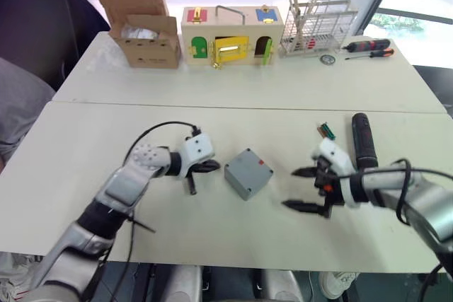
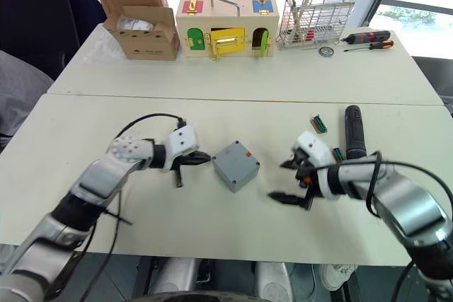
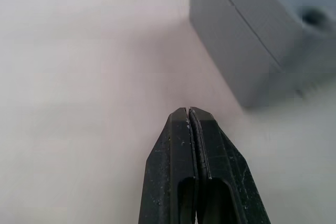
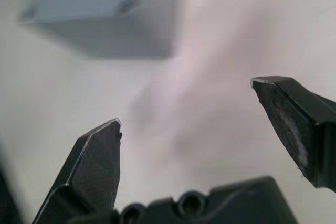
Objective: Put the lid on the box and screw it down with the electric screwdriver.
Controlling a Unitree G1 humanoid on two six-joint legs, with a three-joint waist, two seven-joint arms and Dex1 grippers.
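The small square grey plastic box, its grey plastic lid already seated on top and a red mark on one side, sat on the white table between my two grippers. My left gripper lay just beside it, fingers pressed together on nothing. My right gripper hovered near its other side, fingers spread wide and empty. The thick black cylindrical electric screwdriver lay flat beyond my right gripper.
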